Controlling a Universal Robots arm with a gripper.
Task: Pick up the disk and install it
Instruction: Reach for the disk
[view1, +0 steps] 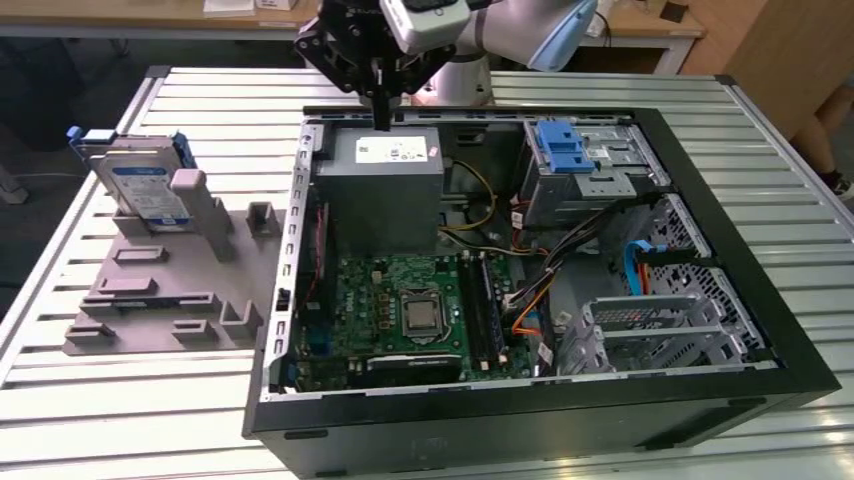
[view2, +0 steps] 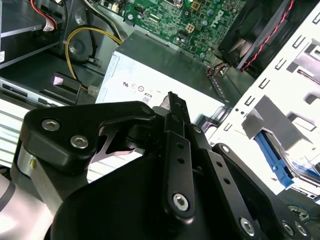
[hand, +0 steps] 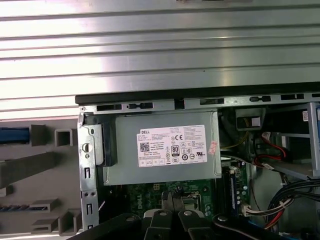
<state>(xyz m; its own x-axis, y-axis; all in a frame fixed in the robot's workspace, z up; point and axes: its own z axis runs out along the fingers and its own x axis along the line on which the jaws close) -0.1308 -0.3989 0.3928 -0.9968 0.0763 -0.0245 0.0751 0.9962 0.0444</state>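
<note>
The disk (view1: 144, 185), a silver drive with a blue-and-white label in a blue carrier, stands upright in a grey holder (view1: 160, 290) on the exterior view's left, outside the computer case. Its blue carrier edge (hand: 12, 136) shows in the first wrist view. My gripper (view1: 384, 112) hangs over the back of the open case, right above the grey power-supply box (view1: 384, 185), well apart from the disk. The fingers are pressed together and hold nothing. The second wrist view shows the gripper (view2: 173, 100) (hand: 172, 196) above the box's white sticker.
The open black computer case (view1: 534, 415) lies on a slatted metal table (view1: 107, 420). Inside are a green motherboard (view1: 400, 310), a drive bay with a blue caddy (view1: 567, 150) at the back, a metal drive cage (view1: 654, 330) and loose cables (view1: 561, 250).
</note>
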